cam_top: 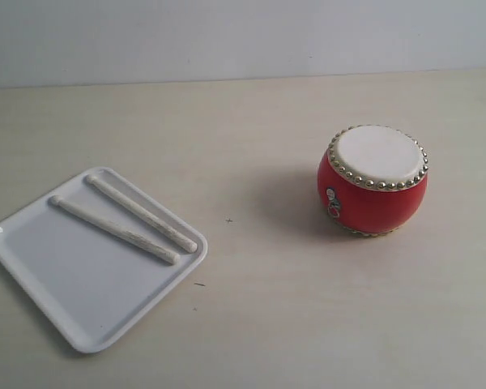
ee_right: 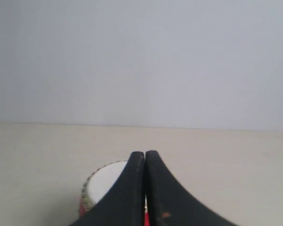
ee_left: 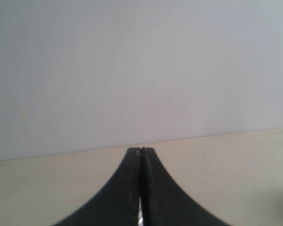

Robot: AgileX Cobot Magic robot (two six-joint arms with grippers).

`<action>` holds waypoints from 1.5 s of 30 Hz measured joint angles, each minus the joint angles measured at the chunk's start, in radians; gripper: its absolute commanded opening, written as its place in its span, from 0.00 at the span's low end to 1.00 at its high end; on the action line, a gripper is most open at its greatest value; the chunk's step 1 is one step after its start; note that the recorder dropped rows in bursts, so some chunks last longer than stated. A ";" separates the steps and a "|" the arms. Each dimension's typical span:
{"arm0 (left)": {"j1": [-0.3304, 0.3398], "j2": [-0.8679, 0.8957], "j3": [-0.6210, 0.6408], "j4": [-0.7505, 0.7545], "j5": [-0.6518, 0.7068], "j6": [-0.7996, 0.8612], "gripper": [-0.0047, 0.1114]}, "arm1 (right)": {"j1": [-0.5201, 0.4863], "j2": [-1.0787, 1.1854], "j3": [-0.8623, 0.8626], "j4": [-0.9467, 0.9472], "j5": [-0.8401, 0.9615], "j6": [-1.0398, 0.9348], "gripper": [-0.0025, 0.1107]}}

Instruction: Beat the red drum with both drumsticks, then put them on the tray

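Observation:
The red drum (cam_top: 373, 180) stands upright on the right of the table, its off-white skin facing up and a small figure sticker on its side. Both drumsticks (cam_top: 138, 218) lie side by side on the white tray (cam_top: 65, 275) at the left, slanting across its far part. Neither arm shows in the exterior view. My left gripper (ee_left: 141, 150) is shut with nothing in it, facing bare table and wall. My right gripper (ee_right: 145, 153) is shut and empty too; the red drum (ee_right: 101, 184) sits partly hidden behind its fingers.
The pale wooden table (cam_top: 259, 308) runs back to a plain white wall (cam_top: 243, 36). Between tray and drum there is only bare table with a few small dark specks.

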 measured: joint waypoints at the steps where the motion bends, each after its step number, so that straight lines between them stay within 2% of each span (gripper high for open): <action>1: 0.000 0.000 0.000 0.000 0.000 0.000 0.04 | -0.043 -0.017 0.013 0.003 -0.006 0.000 0.02; 5: 0.000 0.000 0.000 0.000 0.000 0.000 0.04 | -0.174 -0.067 0.066 0.007 -0.014 0.002 0.02; 10: 0.000 0.000 0.000 0.000 0.000 0.000 0.04 | -0.263 -0.139 0.127 0.009 -0.037 0.004 0.02; 15: 0.000 0.000 0.000 0.000 0.000 0.000 0.04 | -0.271 -0.200 0.218 0.013 -0.124 0.004 0.02; 19: 0.000 0.000 0.000 0.000 0.000 0.000 0.04 | -0.271 -0.209 0.227 0.024 -0.176 0.012 0.02; 31: 0.000 0.000 0.000 0.000 0.000 0.000 0.04 | -0.271 -0.209 0.227 0.045 -0.176 0.016 0.02; 34: 0.000 0.000 0.000 0.000 0.000 0.000 0.04 | -0.271 -0.209 0.227 0.147 -0.176 -0.090 0.02; 39: 0.000 0.000 0.000 0.000 0.000 0.000 0.04 | -0.271 -0.209 0.227 0.578 -0.170 -0.577 0.02; 41: 0.000 0.000 0.000 0.000 0.000 0.000 0.04 | -0.271 -0.209 0.227 0.637 -0.140 -0.637 0.02; 45: 0.000 0.000 0.000 0.000 0.000 0.000 0.04 | -0.271 -0.209 0.227 0.659 -0.101 -0.626 0.02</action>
